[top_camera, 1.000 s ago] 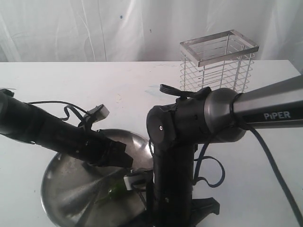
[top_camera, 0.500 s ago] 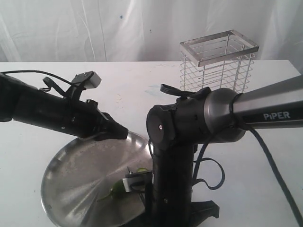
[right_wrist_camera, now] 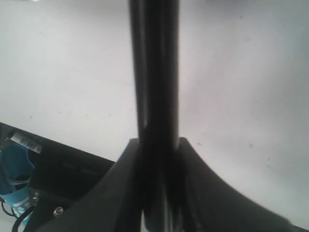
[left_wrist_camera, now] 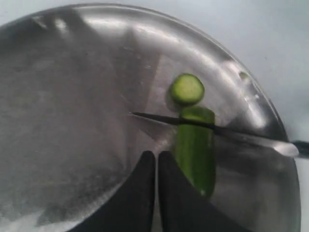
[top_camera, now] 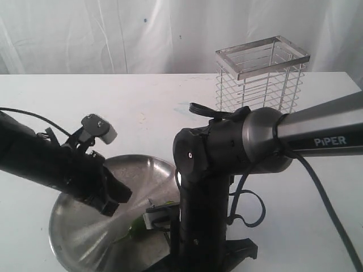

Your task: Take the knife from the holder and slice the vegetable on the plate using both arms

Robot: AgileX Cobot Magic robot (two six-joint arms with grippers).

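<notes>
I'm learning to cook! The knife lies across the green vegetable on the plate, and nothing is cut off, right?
No: one round slice is cut off, beside the green vegetable on the plate, as the left wrist view shows. The knife does lie across it.

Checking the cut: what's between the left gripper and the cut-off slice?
In the left wrist view, the knife blade crosses the plate between the left gripper and the slice.
</notes>
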